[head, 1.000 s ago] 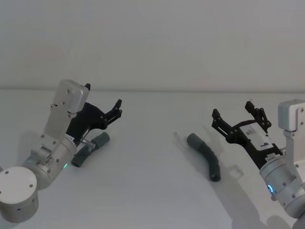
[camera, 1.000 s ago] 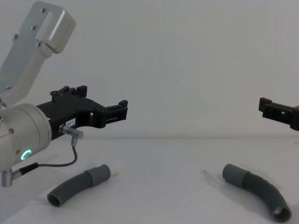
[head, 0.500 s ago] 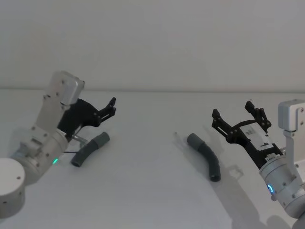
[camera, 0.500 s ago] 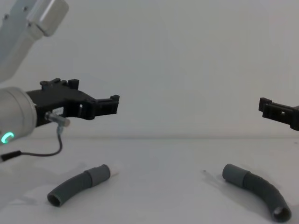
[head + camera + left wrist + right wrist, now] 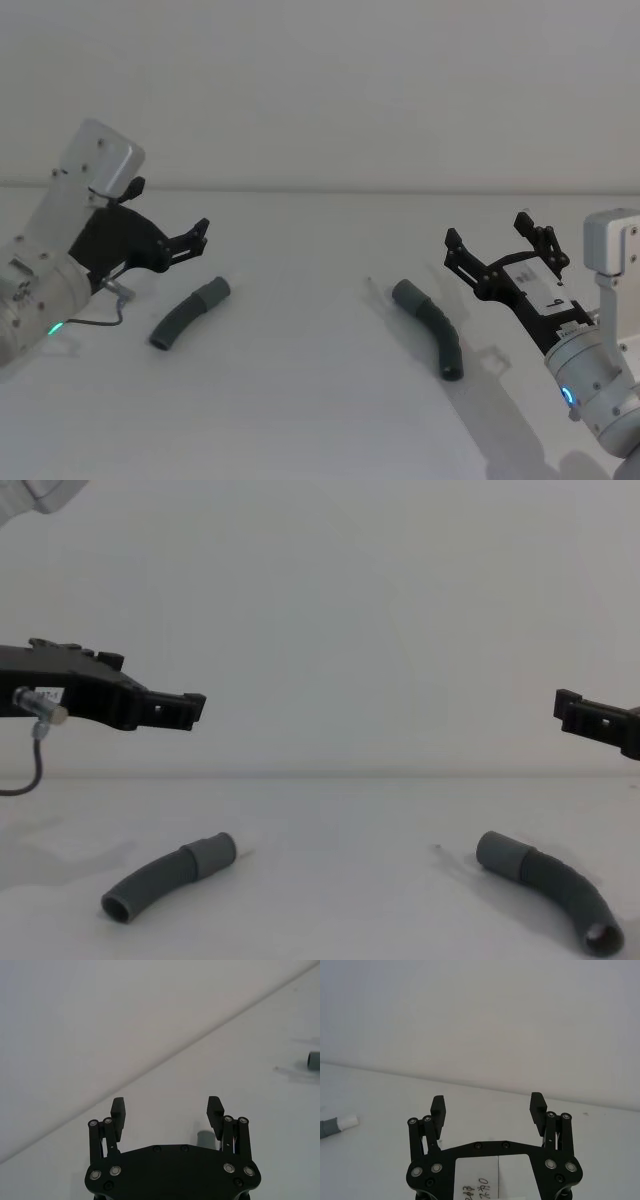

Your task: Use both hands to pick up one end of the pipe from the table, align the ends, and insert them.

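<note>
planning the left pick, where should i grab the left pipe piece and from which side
Grip the left pipe piece likely on its corrugated body just behind the smooth cuff, left gripper coming from above: it lies flat, and the cuff must stay free.

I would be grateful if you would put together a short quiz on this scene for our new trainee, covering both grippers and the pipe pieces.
1. True or false: the left gripper is gripping the left pipe piece.
2. How does the right gripper stand? A. shut on a pipe piece. B. open, holding nothing. C. shut and empty.
3. Fill in a number: counting the right pipe piece, ___ pieces lie on the table.

Key:
1. False. It hovers open, apart from the piece.
2. B.
3. Two.
</note>
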Tool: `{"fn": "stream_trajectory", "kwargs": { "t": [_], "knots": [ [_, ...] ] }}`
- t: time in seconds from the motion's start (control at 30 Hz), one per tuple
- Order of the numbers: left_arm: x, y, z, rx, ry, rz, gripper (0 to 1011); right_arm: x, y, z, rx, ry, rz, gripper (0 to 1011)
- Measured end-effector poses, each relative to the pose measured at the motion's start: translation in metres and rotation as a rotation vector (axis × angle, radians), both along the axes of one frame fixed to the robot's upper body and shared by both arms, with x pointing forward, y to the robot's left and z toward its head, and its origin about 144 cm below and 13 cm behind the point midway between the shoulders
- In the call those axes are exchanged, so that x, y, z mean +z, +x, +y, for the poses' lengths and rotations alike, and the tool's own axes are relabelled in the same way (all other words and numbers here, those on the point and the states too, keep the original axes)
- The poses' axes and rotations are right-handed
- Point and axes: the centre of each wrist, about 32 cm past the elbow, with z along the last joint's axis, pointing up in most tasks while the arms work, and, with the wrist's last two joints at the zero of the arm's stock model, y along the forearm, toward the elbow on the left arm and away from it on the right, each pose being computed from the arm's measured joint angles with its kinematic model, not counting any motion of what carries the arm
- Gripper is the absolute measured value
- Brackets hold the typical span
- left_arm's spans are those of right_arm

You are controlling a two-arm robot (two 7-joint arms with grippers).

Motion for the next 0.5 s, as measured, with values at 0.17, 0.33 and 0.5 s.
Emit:
{"fn": "stream_trajectory", "kwargs": {
  "t": [0.17, 0.33, 0.5],
  "knots": [
    [0.006, 0.001, 0.006, -0.015, 0.019, 0.036, 1001, 0.000, 0.000, 0.000, 0.000, 0.000, 0.000, 1001],
    [0.011, 0.006, 0.011, -0.049, 0.029, 0.073, 1001, 0.000, 0.000, 0.000, 0.000, 0.000, 0.000, 1001],
    [0.013, 0.012, 0.015, -0.085, 0.037, 0.118, 1001, 0.000, 0.000, 0.000, 0.000, 0.000, 0.000, 1001]
  ]
}}
